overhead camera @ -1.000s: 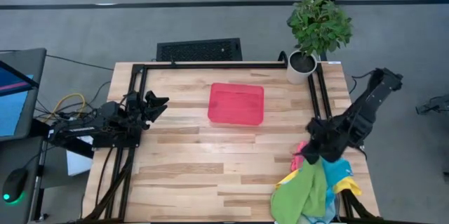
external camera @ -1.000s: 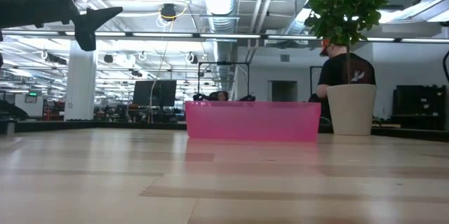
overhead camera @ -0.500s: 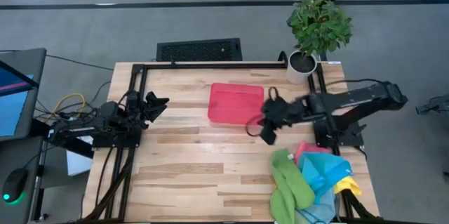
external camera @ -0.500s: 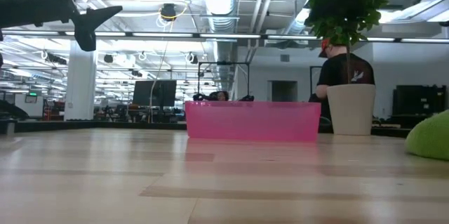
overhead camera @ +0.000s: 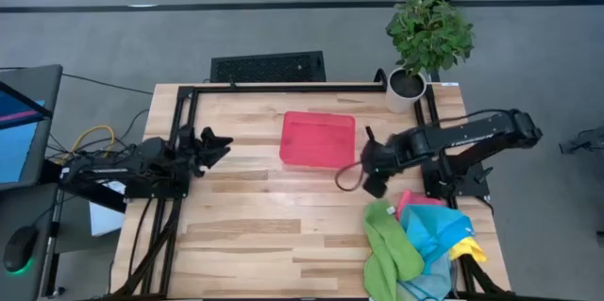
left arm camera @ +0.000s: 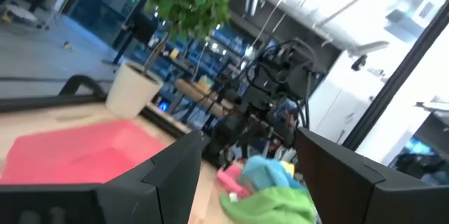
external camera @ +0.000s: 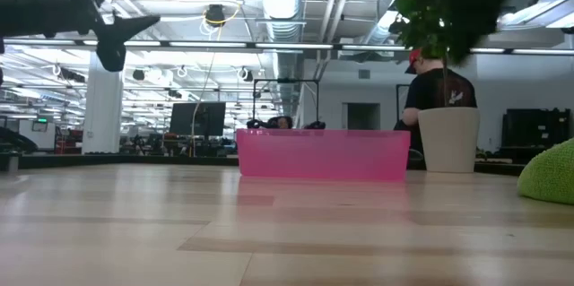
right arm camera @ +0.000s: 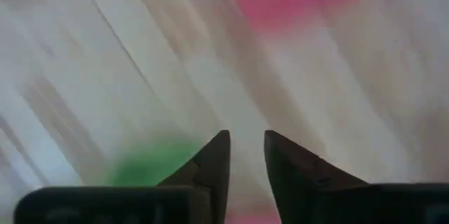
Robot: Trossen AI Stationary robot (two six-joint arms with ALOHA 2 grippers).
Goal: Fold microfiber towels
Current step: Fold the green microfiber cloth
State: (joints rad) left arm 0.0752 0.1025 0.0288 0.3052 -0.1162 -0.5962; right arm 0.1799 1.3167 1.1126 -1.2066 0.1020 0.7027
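Note:
Several microfiber towels lie in a heap at the table's near right corner: green, light blue, pink and yellow. The green one shows at the right edge of the low view and in the left wrist view. My right gripper hovers just right of the red tray, up and left of the heap. Its fingers stand a narrow gap apart and hold nothing. My left gripper waits open at the table's left.
The red tray stands at the table's far middle. A potted plant stands at the far right corner. Black frame rails run along the far, left and right edges. A person stands beyond the table. Bare wood lies in the middle and near left.
My right gripper has left the towel heap and swung toward the table's far left, then eased back a little, ending beside the tray's right side. The heap has settled lower and spread, with green at its left and blue and pink uncovered.

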